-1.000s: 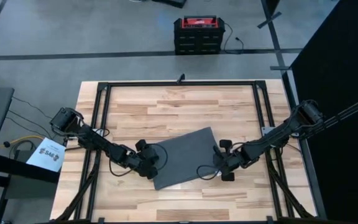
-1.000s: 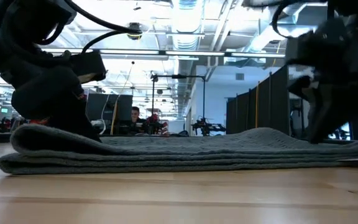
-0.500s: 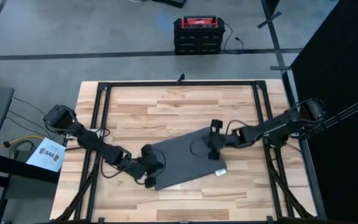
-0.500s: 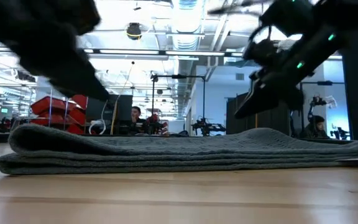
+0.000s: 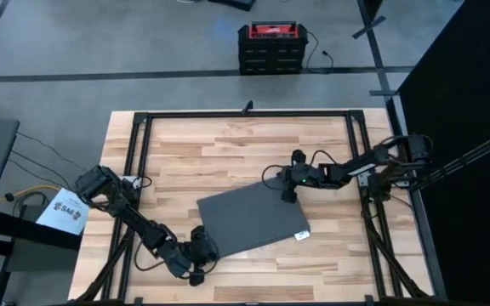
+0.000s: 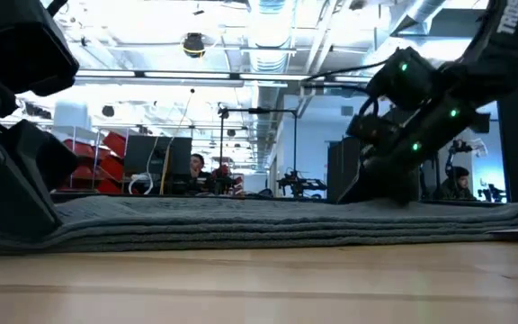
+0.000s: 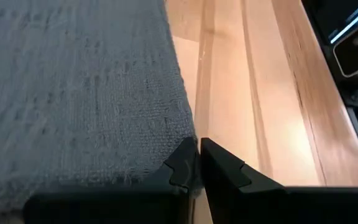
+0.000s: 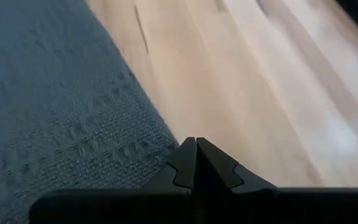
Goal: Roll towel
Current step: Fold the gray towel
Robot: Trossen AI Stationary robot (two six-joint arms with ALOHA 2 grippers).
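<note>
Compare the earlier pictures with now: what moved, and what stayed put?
The left gripper lifted off the towel and came down at its near left corner; the right gripper crossed from the right edge to the far corner. Both are shut. The towel stayed about in place, but its raised left fold was flattened.

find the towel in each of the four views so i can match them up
High view: towel, folded flat, centre of the table, slightly tilted.
Low view: towel, a low band across the picture.
Left wrist view: towel fills the left side.
Right wrist view: towel fills the left side.
Shared landmark: the wooden table, seen beside the towel in all four.
</note>
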